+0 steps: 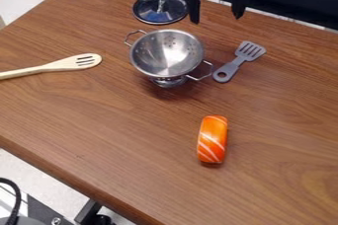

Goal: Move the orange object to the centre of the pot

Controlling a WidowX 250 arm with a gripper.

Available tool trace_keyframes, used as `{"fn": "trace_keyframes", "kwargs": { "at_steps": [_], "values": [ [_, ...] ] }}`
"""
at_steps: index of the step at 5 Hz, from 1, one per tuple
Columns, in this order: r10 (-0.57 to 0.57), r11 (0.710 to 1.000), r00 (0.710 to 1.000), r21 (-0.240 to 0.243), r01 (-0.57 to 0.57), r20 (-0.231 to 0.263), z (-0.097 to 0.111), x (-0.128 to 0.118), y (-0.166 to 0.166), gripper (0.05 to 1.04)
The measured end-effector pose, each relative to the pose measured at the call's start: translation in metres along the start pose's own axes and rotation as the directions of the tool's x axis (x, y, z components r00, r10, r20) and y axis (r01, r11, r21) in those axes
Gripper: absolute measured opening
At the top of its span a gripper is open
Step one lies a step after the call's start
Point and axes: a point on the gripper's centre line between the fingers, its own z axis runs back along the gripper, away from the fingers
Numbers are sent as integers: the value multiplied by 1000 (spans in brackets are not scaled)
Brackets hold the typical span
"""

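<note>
One black gripper [216, 19] hangs at the top of the camera view, right of centre, with its two fingers set wide apart and nothing between them. Near it, to the left in the view, one round metal lid [160, 11] with a glassy dark face and a single knob lies on the table [119, 125].

Just below the lid in the view stands one metal pot [165, 54], a colander with small holes, two wire handles and one round foot; its bowl is tilted. Close beside its right handle lies one grey spatula [239, 61], its slotted head pointing away from the pot. Off to the left is one wooden spoon [74, 62] with three slots in its head, its handle running out past the left edge of the view.

The one orange object [212, 139], marked with pale stripes, lies on the table below and to the right of the pot, well apart from both pot and gripper. At the lower left corner, past the table edge, one black cable [17, 197] curves.
</note>
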Motion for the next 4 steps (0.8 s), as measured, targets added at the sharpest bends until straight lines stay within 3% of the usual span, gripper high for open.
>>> {"fn": "trace_keyframes", "kwargs": {
  "at_steps": [1,4],
  "values": [
    [0,1000,1000,23,1,-30,-13,-4,2,999],
    [-4,1000,999,25,5,-37,-14,-5,3,999]
  ]
}}
